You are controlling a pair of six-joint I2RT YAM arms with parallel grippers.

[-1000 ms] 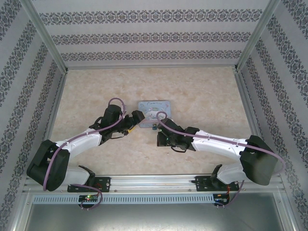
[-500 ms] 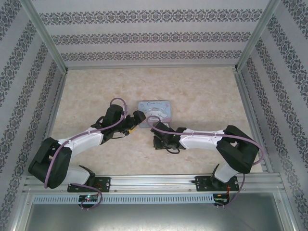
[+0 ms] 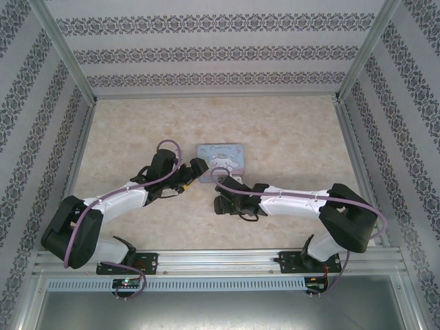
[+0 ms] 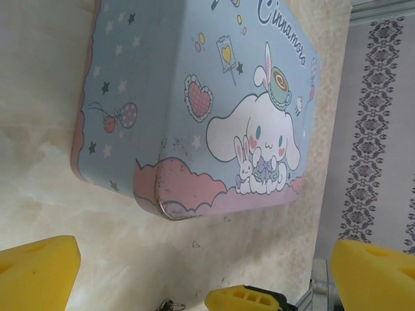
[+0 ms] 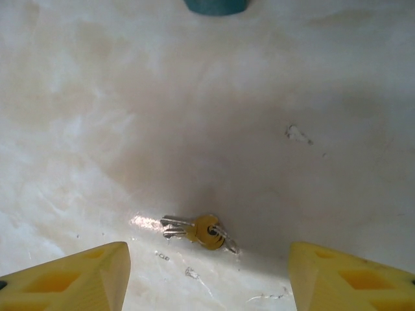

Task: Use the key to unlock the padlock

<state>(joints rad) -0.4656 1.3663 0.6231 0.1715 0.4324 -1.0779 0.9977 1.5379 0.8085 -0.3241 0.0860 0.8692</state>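
Note:
The key (image 5: 198, 231), small and gold-headed with silvery blades on a ring, lies flat on the pale marbled table. My right gripper (image 5: 207, 272) is open just above it, with one yellow finger on each side and neither touching it. From above, that gripper (image 3: 221, 203) sits just in front of the tin. My left gripper (image 4: 204, 265) is wide open and empty, facing the tin's near corner, and appears from above (image 3: 199, 172) at the tin's left side. The key's ring (image 4: 170, 304) peeks in at the bottom of the left wrist view. The padlock is hidden.
A pale blue cartoon-printed tin (image 3: 220, 157) lies mid-table (image 4: 194, 84). A dark teal object (image 5: 214, 5) is cut off by the top edge of the right wrist view. One right finger (image 4: 249, 298) pokes into the left wrist view. Patterned walls enclose the table.
The right arm has swung its wrist left and a little nearer, with its elbow folding in. Its jaws have gone from shut to open. The left arm has stayed put.

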